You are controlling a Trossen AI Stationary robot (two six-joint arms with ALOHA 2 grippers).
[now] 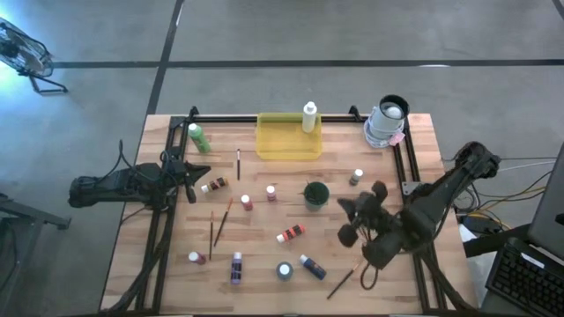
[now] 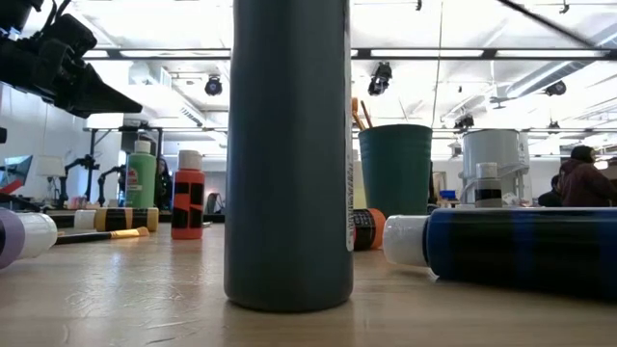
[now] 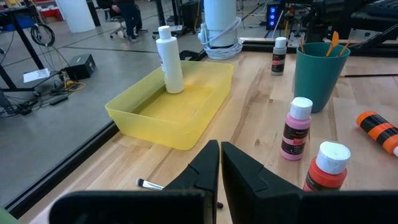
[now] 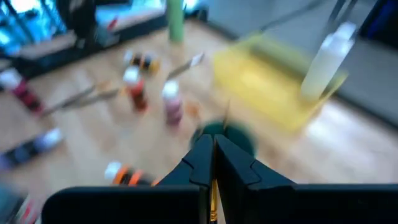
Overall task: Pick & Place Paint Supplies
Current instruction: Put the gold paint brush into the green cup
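The paint bottles are being seen scattered over the wooden desk: a green bottle near the far left corner, a white-capped pair beside the centre, an orange-and-black bottle lying on its side, and a purple bottle and a blue bottle lying near the front edge. A white bottle is standing upright in the translucent yellow tray. Thin wooden paintbrushes are lying flat between the bottles, and brush handles are poking out of the dark green cup.

The bottles are judged to be light, stiff plastic, smooth and rounded, so a slippery grasp is to be expected; each is best taken across the cylindrical body, below the cap. The brushes are judged slender and rigid, hard to lift off the grained planks, and best pinched at mid-handle.

The right gripper is being held above the cup with its fingers pressed together; a thin orange sliver shows low between them, perhaps a brush handle. The left gripper is hovering near the desk's left edge, jaws nearly closed on nothing.
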